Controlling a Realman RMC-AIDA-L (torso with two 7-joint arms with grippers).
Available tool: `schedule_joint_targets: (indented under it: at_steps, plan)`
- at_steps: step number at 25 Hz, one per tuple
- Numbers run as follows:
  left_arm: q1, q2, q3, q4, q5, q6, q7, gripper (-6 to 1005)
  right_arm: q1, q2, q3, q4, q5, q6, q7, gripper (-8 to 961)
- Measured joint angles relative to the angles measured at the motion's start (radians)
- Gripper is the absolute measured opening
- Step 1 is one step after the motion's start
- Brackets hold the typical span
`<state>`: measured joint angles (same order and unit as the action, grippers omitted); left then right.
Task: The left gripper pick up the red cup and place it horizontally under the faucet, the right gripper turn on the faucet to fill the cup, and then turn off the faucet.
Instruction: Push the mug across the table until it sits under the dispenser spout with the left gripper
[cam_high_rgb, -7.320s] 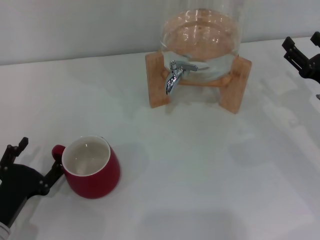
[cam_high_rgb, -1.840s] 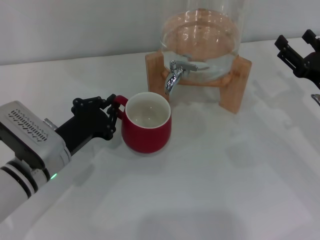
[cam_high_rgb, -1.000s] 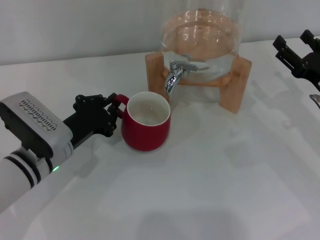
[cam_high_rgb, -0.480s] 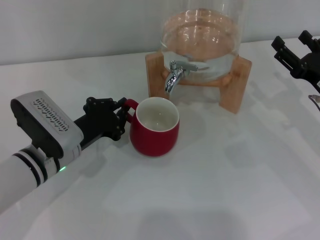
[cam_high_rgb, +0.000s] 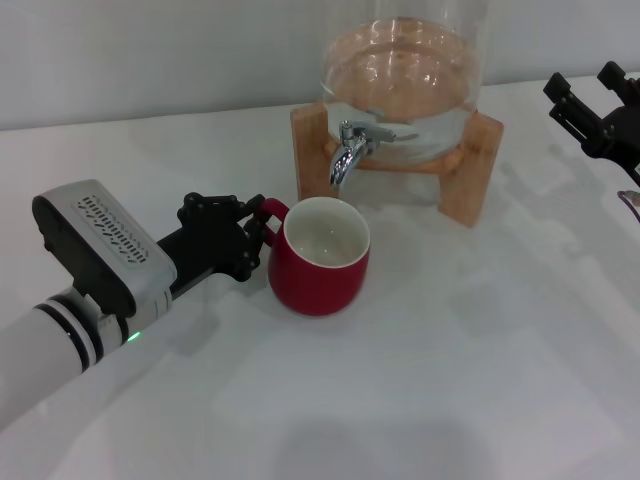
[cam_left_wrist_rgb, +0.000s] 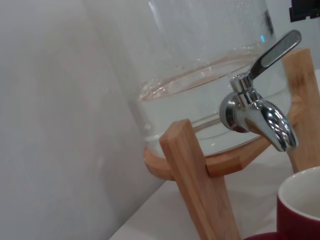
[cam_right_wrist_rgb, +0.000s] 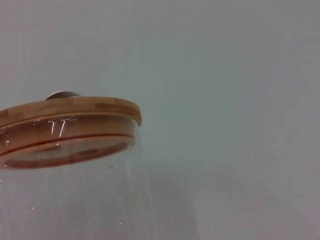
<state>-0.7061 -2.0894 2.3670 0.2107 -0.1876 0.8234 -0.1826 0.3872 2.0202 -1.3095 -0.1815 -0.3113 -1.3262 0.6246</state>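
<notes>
A glossy dark-red cup, white inside and widening toward its base, stands upright on the white table, its small loop handle turned left into the closed black claw of the left gripper, which holds it by that handle. The cup sits just near of the faucet, a small chrome spigot with a lever on top and a down-curved spout, whose mouth hangs above and slightly beyond the cup's far rim, well clear of it. The faucet is fitted to a clear glass jar partly filled with water and cradled in a wooden stand whose left leg rises just beyond the cup. In the left wrist view the lever slants up and away from the spout, with the cup's rim low in the corner beside the stand's leg. The white-grey left arm, its perforated panel up and a green light showing, reaches in from the near left. The right gripper hangs at the far right edge, well apart from the jar, its two black fingers spread. Its wrist view takes in the jar's wooden lid against a plain wall. Bare tabletop lies open to the right and near side of the cup.
</notes>
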Motion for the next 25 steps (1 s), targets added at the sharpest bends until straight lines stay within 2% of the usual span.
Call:
schedule_joint_targets:
  at_steps: [25]
  plan:
    - [-0.015,0.005,-0.012,-0.018,-0.014,-0.004,-0.011,88,-0.005,-0.001,-0.013,-0.001,0.0,-0.004,0.012,862]
